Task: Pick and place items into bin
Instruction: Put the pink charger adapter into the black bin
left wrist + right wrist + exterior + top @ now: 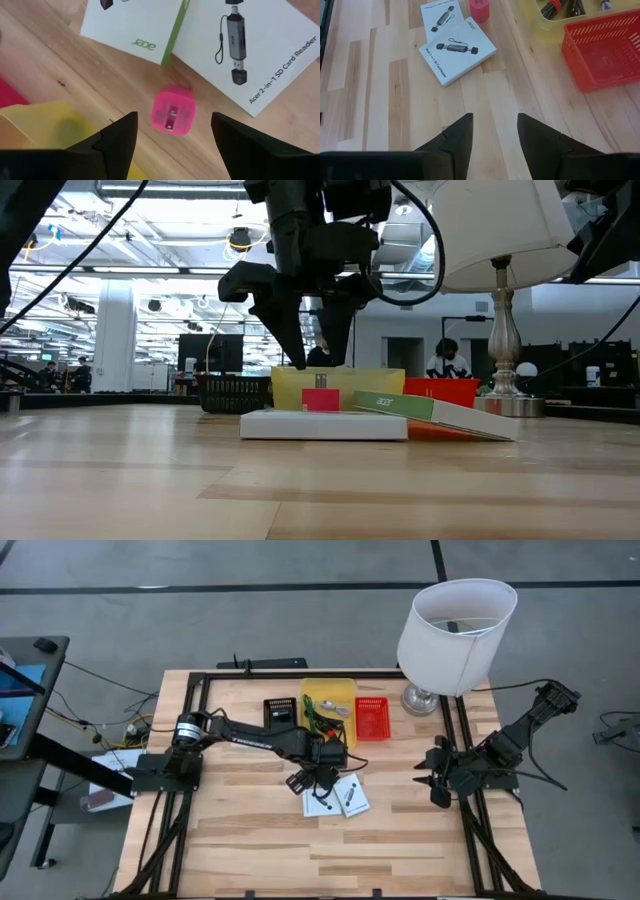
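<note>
A small pink cube point(172, 111) lies on the wooden table between the yellow bin point(328, 698) and two white cards point(318, 803) point(353, 796). My left gripper point(173, 120) hangs open just above the cube, fingers pointing down and standing on either side of it without touching; the low view shows its fingertips point(312, 355) clear of the cube point(320, 400). One card point(325, 425) lies flat and the other point(430, 408) sits tilted. A green-handled tool and cables point(322, 716) lie in the yellow bin. My right gripper point(495, 120) waits open at the table's right edge point(437, 775).
A red basket point(372, 718) stands right of the yellow bin and a black basket point(280, 712) left of it. A white lamp point(455, 630) stands at the far right corner. The near half of the table is bare wood point(300, 850).
</note>
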`<state>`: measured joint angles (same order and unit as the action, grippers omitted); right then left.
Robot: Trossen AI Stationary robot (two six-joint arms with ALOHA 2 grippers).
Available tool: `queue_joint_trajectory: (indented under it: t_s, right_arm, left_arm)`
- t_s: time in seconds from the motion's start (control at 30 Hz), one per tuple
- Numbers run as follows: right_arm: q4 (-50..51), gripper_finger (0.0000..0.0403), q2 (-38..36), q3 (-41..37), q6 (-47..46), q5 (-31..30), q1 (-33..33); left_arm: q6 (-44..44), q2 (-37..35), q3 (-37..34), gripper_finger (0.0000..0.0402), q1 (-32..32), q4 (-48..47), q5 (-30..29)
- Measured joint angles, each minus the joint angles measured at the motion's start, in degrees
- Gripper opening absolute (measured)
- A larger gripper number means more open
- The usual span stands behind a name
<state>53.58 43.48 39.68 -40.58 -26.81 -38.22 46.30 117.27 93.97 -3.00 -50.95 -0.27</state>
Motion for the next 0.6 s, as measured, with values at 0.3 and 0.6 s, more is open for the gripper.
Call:
queue_joint_trajectory:
  t_s: [0.3, 0.6]
  right_arm:
    - [0.0, 0.0151, 0.0, 0.0, 0.02, 0.0, 0.0]
    - [0.0, 0.0153, 0.0, 0.0, 0.03, -0.01, 0.0]
  left_arm:
    - [0.11, 0.0, 0.0, 0.0248, 0.13, 0.13, 0.49]
    - [0.11, 0.0, -0.14, 0.0248, 0.1, 0.68, 0.95]
